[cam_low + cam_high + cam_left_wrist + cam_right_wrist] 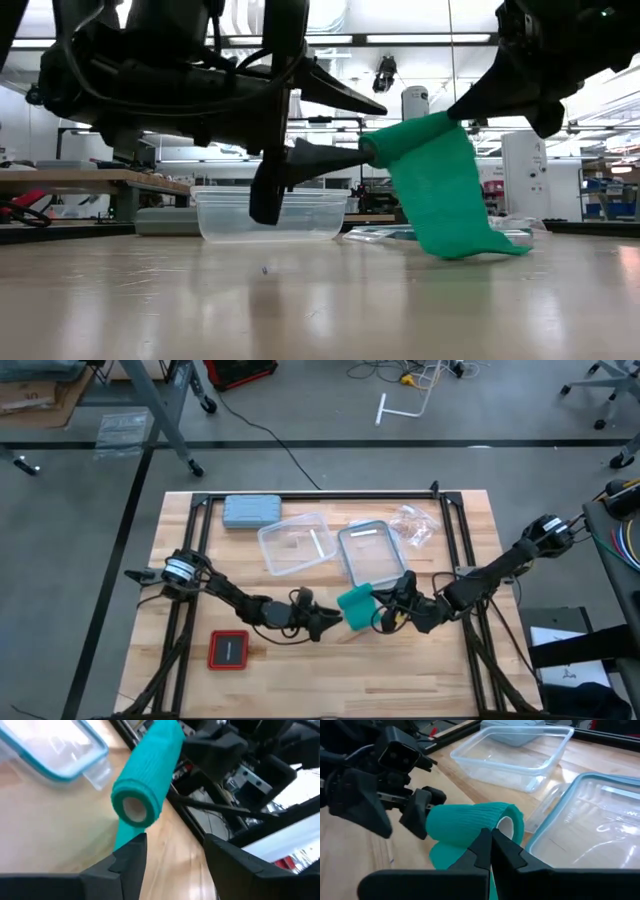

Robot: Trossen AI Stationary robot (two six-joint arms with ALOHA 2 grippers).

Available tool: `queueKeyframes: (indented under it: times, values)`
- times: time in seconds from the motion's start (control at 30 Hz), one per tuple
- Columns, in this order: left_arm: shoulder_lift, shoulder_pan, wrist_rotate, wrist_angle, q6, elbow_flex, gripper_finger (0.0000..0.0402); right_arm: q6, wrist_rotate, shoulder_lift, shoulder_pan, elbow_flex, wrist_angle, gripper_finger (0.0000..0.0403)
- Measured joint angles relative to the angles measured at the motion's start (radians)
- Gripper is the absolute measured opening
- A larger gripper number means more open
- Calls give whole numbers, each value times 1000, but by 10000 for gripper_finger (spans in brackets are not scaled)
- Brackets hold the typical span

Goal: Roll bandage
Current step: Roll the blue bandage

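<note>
Table (200,560): wood top w/ black frame; everything below sits on it or hangs just over it.

Left arm, left gripper (170,851): reaches in from the left to mid-table. Fingers stand apart w/ a narrow gap, holding nothing; tips sit just beside the roll's left end.

Right arm, right gripper (492,851): reaches in from the right. Fingers pinched together at the roll's right end; we judge it grips the rim there.

Tub (292,543) and lid (372,552): clear plastic, far of centre, side by side, the lid close to the work.

Case (251,510): grey-blue, far left.

Bandage (435,185): teal, mid-table between the two grippers. Partly wound: roll held off the table, loose tail hanging to the top.

Handling, our judgement: light, soft, stretchy; cloth gives under a pinch, tail will sag and twist if slack. Best held by the roll's two ends, at the core, so it can turn while the tail stays taut.

Views: low view best shows the roll airborne and the tail draping down. Left wrist view shows the pale hollow core (132,809); high view shows only a teal patch.
</note>
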Motion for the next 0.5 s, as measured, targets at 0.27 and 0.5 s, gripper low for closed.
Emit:
queueKeyframes:
  times: [0.27,0.5]
  values:
    - [0,42,-35,-5,60,12,163,-15,14,3,0,11,-1,0]
    - [-2,47,-33,-3,44,11,153,-15,10,4,0,11,-4,0]
